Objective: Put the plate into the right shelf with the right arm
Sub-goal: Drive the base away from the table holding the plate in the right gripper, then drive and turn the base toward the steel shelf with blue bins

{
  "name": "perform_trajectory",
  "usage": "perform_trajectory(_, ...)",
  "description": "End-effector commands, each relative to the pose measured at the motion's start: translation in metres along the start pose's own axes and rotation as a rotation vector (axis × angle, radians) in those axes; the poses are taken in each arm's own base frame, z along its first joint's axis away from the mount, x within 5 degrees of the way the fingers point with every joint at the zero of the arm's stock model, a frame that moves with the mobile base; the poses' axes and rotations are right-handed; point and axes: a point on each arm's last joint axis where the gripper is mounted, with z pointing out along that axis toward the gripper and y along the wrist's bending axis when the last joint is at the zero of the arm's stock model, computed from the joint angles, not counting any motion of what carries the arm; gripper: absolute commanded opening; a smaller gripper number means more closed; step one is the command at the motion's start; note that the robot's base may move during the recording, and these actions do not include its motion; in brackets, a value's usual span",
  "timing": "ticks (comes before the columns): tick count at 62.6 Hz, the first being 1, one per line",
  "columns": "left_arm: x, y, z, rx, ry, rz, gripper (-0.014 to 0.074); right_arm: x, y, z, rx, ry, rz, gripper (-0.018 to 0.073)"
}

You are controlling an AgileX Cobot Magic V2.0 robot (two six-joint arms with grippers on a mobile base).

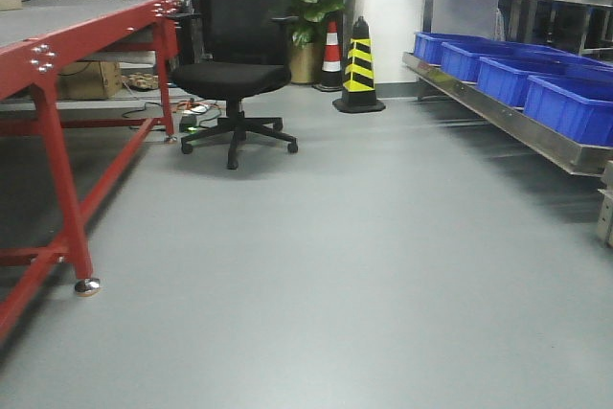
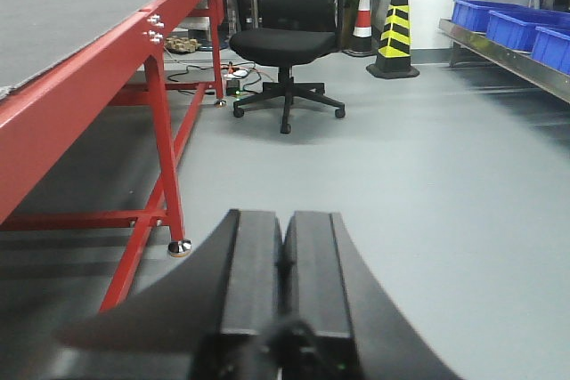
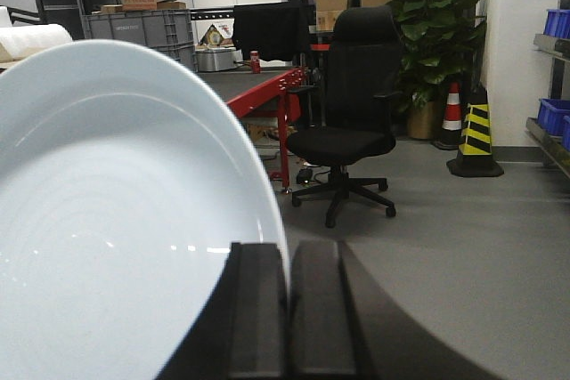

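Exterior front-facing view: brushed stainless steel right shelf (image 1: 498, 120) is seen at right, its ledge crowded with blue plastic bins (image 1: 565, 107). Black office chair (image 1: 235, 79) and yellow-black striped cone (image 1: 359, 69) stand ahead, red-framed surface (image 1: 67, 18) at left.

Left wrist view: left tool (image 2: 285, 229) is closed on nothing.

Right wrist view: round white plate (image 3: 116, 220) is pinched at its rim by right tool (image 3: 289, 264). Plate is judged stiff, glazed-slippery and breakable; a rim-only hold may let it swivel.

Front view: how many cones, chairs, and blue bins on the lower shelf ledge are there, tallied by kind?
Cones: 2
Chair: 1
Blue bins on the lower ledge: 4
Total: 7
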Motion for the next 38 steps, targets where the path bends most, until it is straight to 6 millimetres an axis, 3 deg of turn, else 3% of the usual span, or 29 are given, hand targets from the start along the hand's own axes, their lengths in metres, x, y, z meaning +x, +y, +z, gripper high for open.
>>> perform_trajectory(1, -0.0056, 0.0014, -0.0008, -0.014, -0.084, -0.006, -0.0047, -0.0165, 0.004, -0.0006, -0.035, -0.113, -0.019, 0.0065)
perform_trajectory(38, -0.0056, 0.0014, -0.0008, -0.014, -0.084, -0.006, -0.0047, -0.0165, 0.004, -0.0006, -0.035, -0.113, -0.019, 0.0065)
